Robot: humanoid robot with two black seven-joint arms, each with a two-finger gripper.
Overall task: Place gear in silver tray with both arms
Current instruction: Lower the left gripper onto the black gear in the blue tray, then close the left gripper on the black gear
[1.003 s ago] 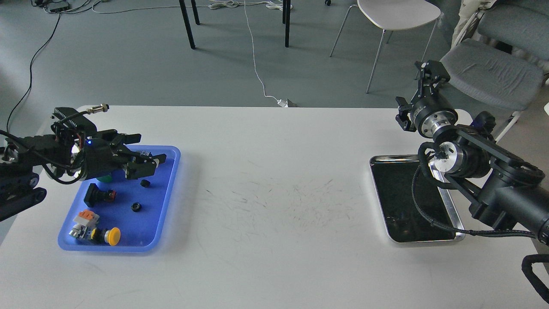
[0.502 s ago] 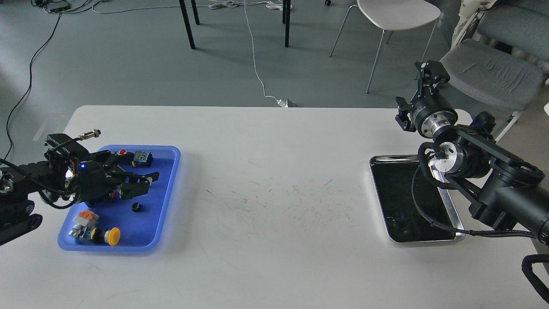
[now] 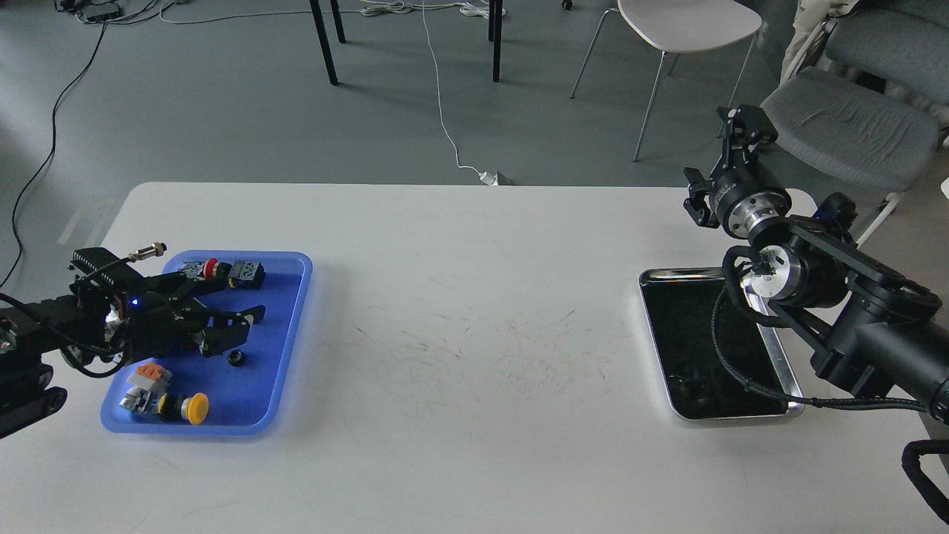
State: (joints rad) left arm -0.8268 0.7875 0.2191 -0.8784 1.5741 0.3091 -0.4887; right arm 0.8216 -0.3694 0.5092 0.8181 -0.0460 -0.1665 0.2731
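Low over the blue tray (image 3: 293,297), left claw (image 3: 241,300) spread; silver tray (image 3: 678,274) apart.

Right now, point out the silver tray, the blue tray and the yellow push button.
silver tray (image 3: 680,277): head view, far rim near its left corner.
blue tray (image 3: 285,326): head view, bare floor by the right wall.
yellow push button (image 3: 196,409): head view, its round yellow cap.

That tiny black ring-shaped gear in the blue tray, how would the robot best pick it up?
Probably from straight above, pinching the outer rim of the black gear on two opposite sides. It seems to lie flat on the blue tray floor, so only its edge offers a hold. The left gripper, fingers spread, hangs just above it.
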